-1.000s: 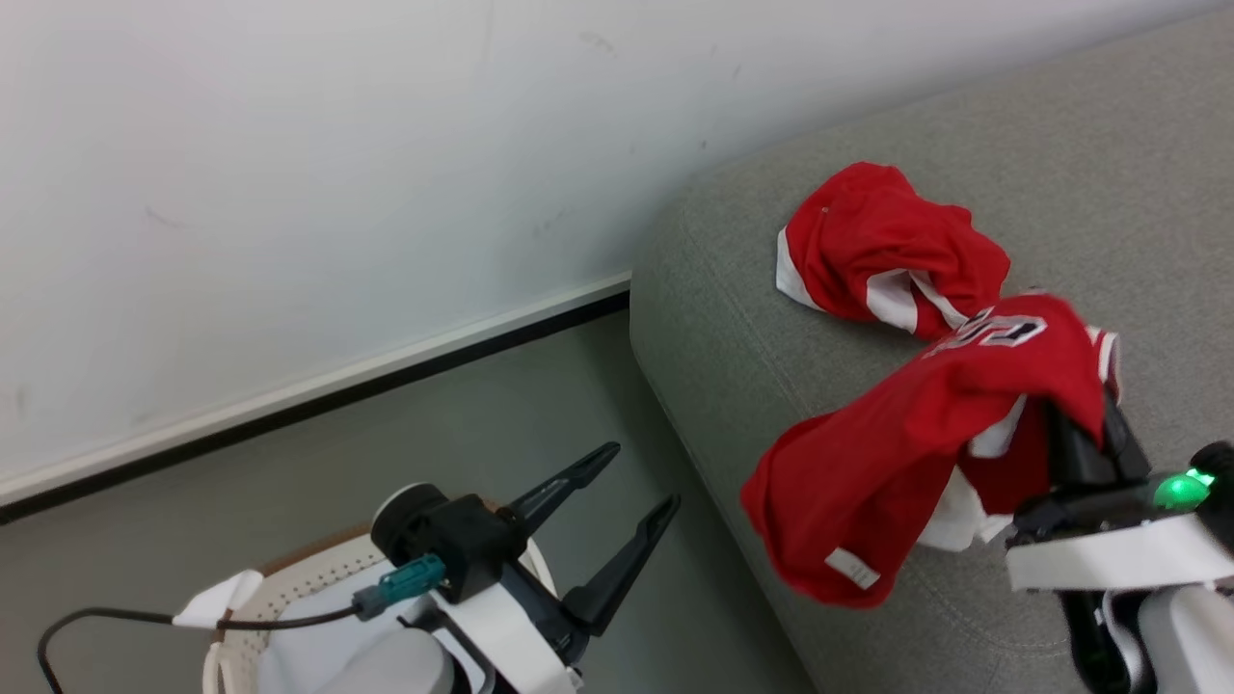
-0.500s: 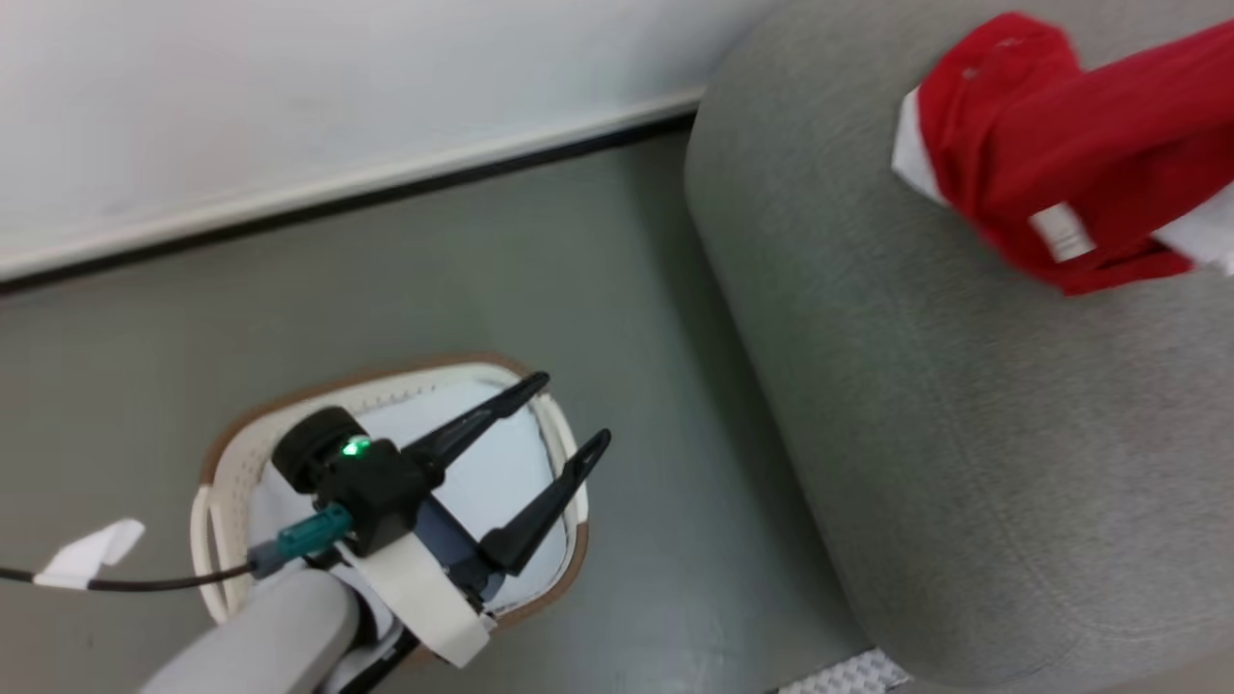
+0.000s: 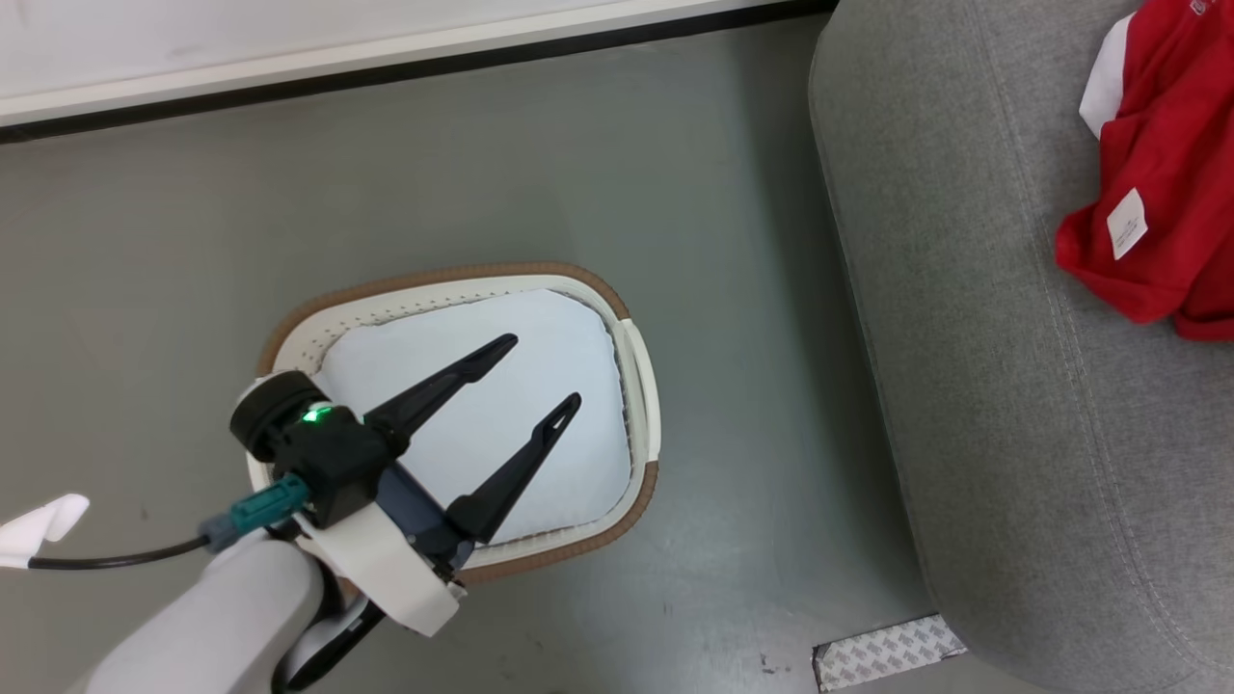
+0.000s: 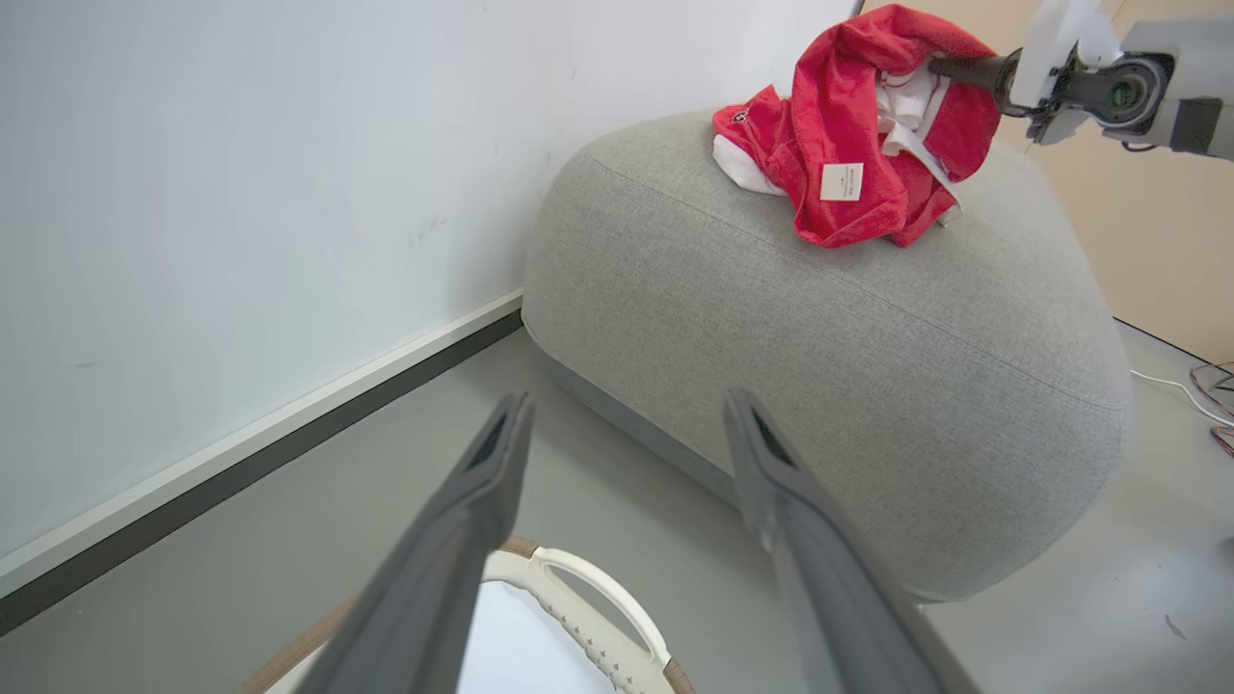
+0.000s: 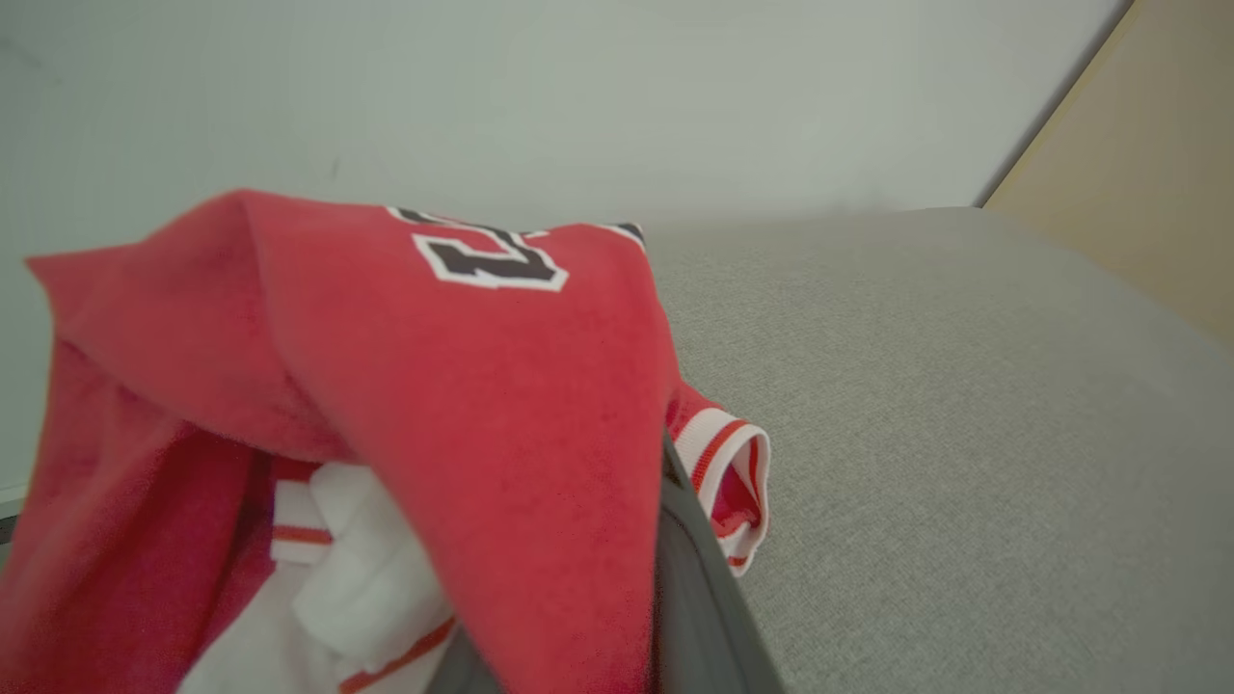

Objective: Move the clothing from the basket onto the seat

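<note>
The white basket [image 3: 641, 386] with a brown rim stands on the floor and holds only its pale lining cloth. My left gripper [image 3: 544, 368] hangs open above it with nothing between its fingers, which also rise in the left wrist view [image 4: 627, 399]. The red clothing [image 3: 1166, 193] lies bunched on the grey seat [image 3: 1012, 386]. In the left wrist view my right gripper [image 4: 954, 69] reaches in from the right, shut on the clothing [image 4: 848, 125], which is lifted at that end. In the right wrist view the jersey [image 5: 482, 386] drapes over a dark finger [image 5: 694, 598], numerals up.
A white wall with a white skirting and a dark strip [image 3: 386, 58] runs behind the basket and seat. A patch of patterned tape [image 3: 887, 651] lies on the grey floor by the seat's corner. A black cable with a white tag [image 3: 39, 525] trails from my left wrist.
The head camera has swung down toward the basket, sliding the seat and clothing to the right edge. My left gripper stays open over the basket. The right still grips the jersey.
</note>
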